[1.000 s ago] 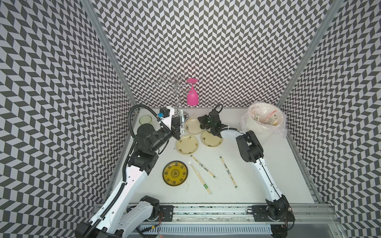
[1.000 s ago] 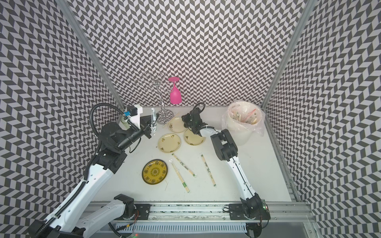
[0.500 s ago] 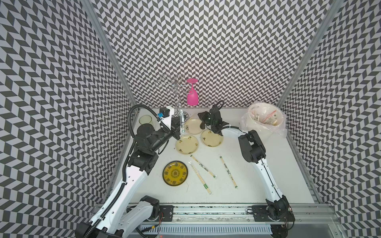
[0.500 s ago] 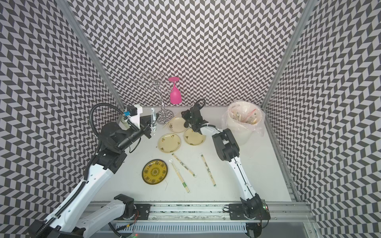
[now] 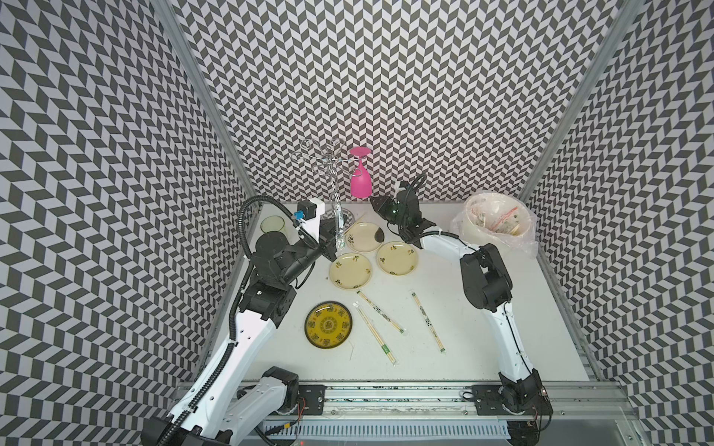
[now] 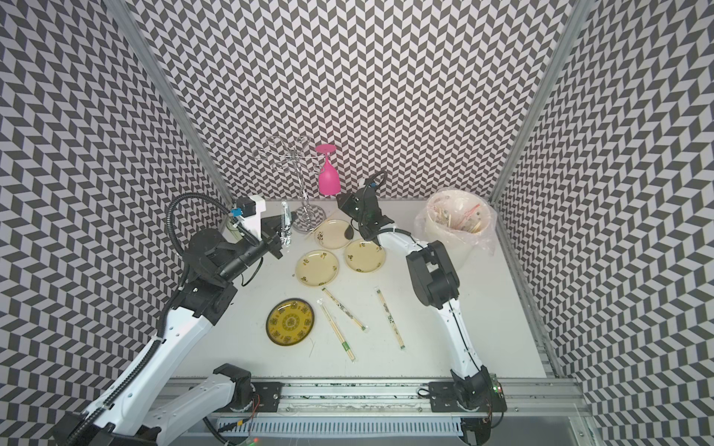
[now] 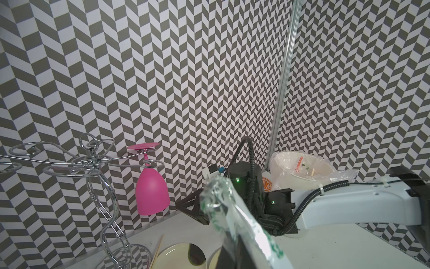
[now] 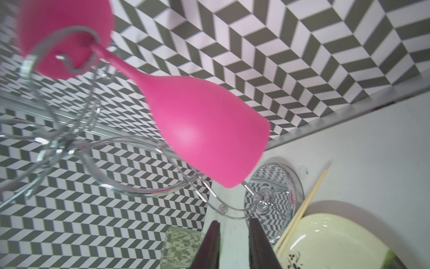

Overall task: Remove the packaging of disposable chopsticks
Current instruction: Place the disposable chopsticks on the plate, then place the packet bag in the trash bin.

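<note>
Black-and-white chevron walls (image 5: pixel 386 77) enclose a white tabletop (image 5: pixel 425 370), with aluminium posts (image 5: pixel 203 96) in the corners

Top views overlook the whole table (image 5: pixel 483 347); 2 close wrist views, perhaps tilted, share the pink glass (image 7: pixel 152 193).

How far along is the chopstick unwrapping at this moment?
Done: one bare pair of chopsticks lies beside the far plate. In hand: the left gripper is shut on an empty sleeve, held upright; the right gripper is open and empty. Left: discarding that sleeve, plus three wrapped pairs on the table.
</note>
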